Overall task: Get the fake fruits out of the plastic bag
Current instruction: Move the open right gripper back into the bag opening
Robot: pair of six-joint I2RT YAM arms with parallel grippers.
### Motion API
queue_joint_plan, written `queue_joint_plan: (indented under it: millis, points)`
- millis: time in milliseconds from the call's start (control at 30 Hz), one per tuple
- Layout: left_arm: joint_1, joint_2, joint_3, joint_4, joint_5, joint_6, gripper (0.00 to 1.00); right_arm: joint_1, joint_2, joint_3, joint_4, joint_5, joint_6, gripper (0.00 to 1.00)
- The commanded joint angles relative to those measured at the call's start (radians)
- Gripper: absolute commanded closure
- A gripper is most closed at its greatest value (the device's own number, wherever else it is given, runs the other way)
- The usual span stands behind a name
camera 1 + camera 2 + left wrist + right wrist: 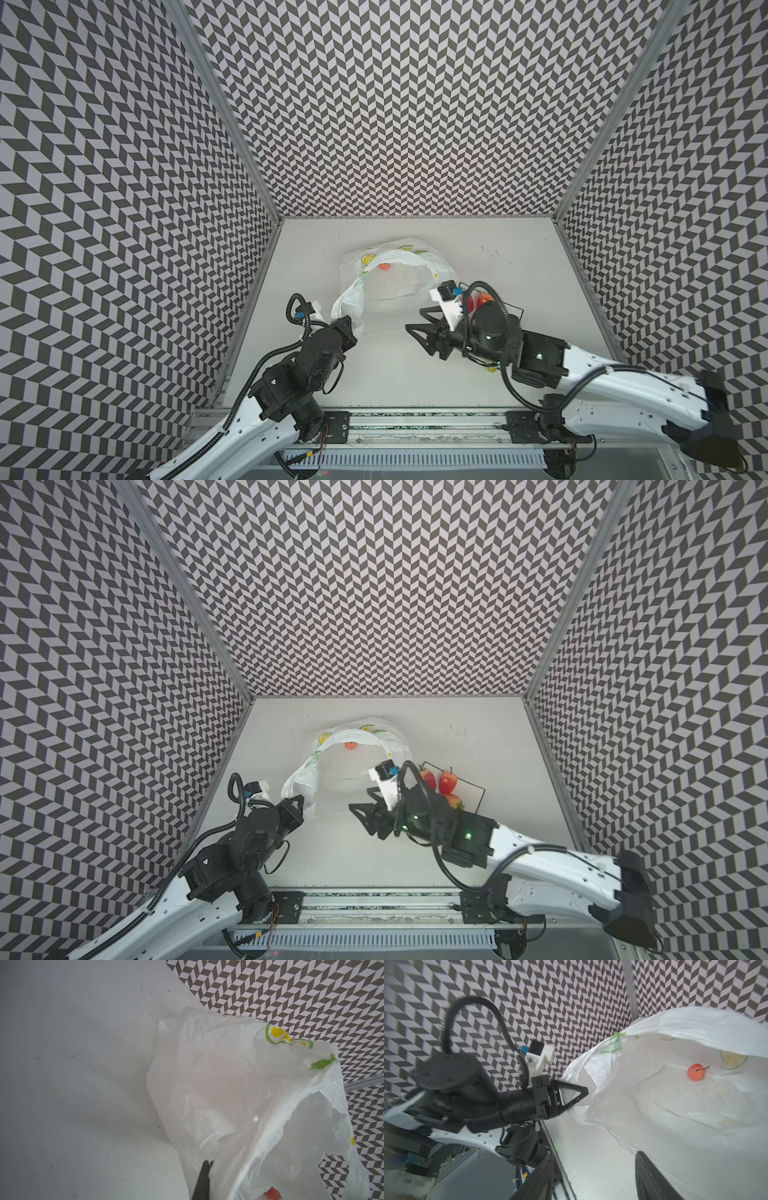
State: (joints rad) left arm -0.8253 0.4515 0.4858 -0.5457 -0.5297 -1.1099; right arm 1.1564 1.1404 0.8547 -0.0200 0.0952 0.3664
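Our left gripper [346, 323] pinches the rim of the bag [415, 254], left of frame centre; one cherry [385, 267] lies inside, up and left of our right gripper [415, 321], which is spread, empty and free to reach

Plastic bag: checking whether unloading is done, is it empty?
Not empty: a red cherry lies inside the plastic bag, visible through its open mouth.
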Motion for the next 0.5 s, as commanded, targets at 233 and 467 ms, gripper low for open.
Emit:
queue_joint_plan:
  millis: [233, 467]
  points:
    - [-0.006, 0.0, 0.03, 0.032, -0.012, 0.037, 1.0, -0.013, 0.5, 0.161, 0.274, 0.257, 0.214, 0.56]
    - [-0.006, -0.009, 0.037, 0.046, -0.001, 0.052, 1.0, -0.121, 0.717, 0.238, 0.342, 0.182, 0.538, 0.52]
